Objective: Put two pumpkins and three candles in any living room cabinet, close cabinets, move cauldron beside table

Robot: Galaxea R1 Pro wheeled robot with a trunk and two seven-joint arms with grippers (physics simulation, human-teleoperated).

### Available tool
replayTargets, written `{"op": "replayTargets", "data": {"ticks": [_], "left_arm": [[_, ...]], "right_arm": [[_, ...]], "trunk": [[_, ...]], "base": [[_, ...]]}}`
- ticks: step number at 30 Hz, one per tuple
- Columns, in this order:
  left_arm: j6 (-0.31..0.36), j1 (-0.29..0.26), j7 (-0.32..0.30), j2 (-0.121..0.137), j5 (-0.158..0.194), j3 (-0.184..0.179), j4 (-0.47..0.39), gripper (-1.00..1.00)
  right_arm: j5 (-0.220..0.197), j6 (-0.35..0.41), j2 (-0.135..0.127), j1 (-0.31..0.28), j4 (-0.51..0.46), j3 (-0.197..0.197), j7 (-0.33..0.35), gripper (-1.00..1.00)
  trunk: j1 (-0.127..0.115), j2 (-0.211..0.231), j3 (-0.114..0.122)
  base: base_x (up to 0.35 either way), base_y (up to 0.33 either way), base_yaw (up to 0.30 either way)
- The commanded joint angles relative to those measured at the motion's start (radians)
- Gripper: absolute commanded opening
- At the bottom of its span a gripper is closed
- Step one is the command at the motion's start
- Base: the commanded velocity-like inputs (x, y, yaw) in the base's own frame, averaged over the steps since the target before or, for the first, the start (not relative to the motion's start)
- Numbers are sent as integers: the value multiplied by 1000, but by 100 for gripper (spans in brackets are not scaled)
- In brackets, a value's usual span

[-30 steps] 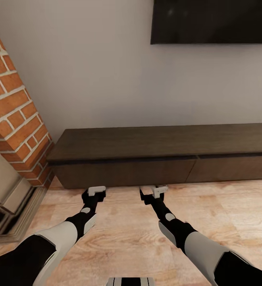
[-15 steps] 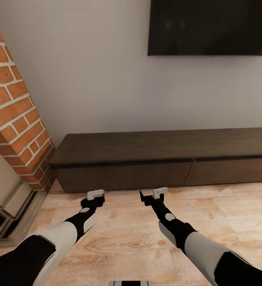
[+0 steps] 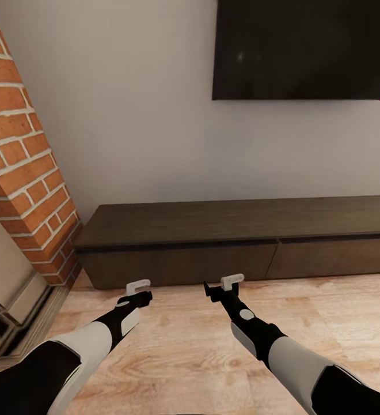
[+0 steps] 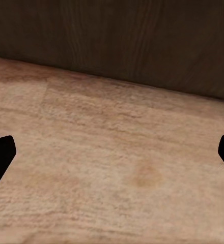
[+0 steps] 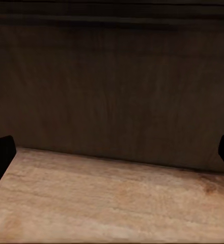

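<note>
While both the left gripper (image 3: 139,286) and right gripper (image 3: 227,283) hang spread wide and empty above the floor (image 3: 184,351), the cabinet (image 3: 213,242) stands just ahead, its 2 drawers closed.

— What colours are in front of us?
— A dark-brown cabinet (image 3: 236,242) with faint wood grain, on a pale tan wood-grain floor (image 3: 201,357). The wall (image 3: 132,115) is light grey, the screen (image 3: 299,49) black.
— And on the left?
— Red-orange bricks (image 3: 23,167) with whitish mortar lines. The arms (image 3: 98,340) are black and white.
</note>
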Motion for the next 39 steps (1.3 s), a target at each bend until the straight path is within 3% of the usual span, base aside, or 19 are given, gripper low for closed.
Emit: {"op": "replayTargets", "data": {"ticks": [1,9,16,19,20,24,39], "left_arm": [[-2,0,4,0,9,-8,1,100],[14,-1,5,-1,23,3,-2,100],[19,0,2,-2,35,4,0,100],[19,0,2,-3,67,4,0,100],[19,0,2,-2,94,4,1,100],[19,0,3,-2,112,4,7,100],[16,10,10,-2,119,3,52,100]], "right_arm": [[-5,8,0,-1,0,8,-8,100],[-4,49,-1,-1,-1,8,-9,100],[-5,110,-6,-1,-3,5,-8,100],[-4,127,-8,-1,-5,4,-7,100],[-4,133,-10,-1,-6,4,-7,100],[-4,136,-14,-1,-7,5,-7,100],[-1,141,-27,-1,-2,11,-6,100]], "trunk": [[-1,0,3],[-4,2,34],[-4,2,31],[-4,2,30],[-5,2,34],[-6,3,49],[-13,7,107]], "base": [[0,0,0],[0,0,-136],[0,0,-276],[0,0,-290],[0,0,-272],[0,0,-168],[0,0,-36]]}}
